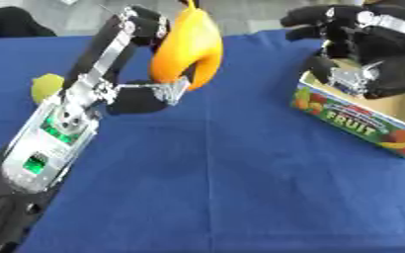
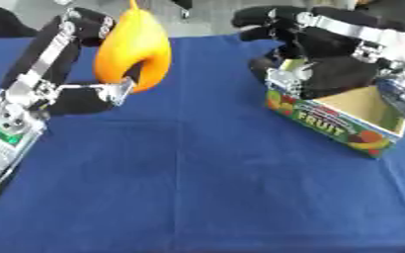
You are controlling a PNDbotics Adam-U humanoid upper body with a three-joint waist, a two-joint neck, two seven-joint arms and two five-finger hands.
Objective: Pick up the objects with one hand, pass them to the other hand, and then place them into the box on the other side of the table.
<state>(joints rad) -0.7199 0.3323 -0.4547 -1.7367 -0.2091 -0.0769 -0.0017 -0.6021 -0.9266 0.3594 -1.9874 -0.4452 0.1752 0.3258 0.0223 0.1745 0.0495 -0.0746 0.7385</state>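
left robot hand [image 1: 141,94] gripping orange pear-shaped fruit, fruit box [image 2: 340,121] beside

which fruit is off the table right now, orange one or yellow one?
The orange pear-shaped fruit: it is held up in the left hand, fingers curled round it. The yellow fruit shows on the table's far left part, behind the left arm.

Both views look down from the robot's head, close over the blue table [image 1: 240,188], facing its far edge. The right eye sits slightly to the right, so it takes in the whole fruit box [image 2: 344,123], which the left eye cuts off. They share the table's middle and both arms.
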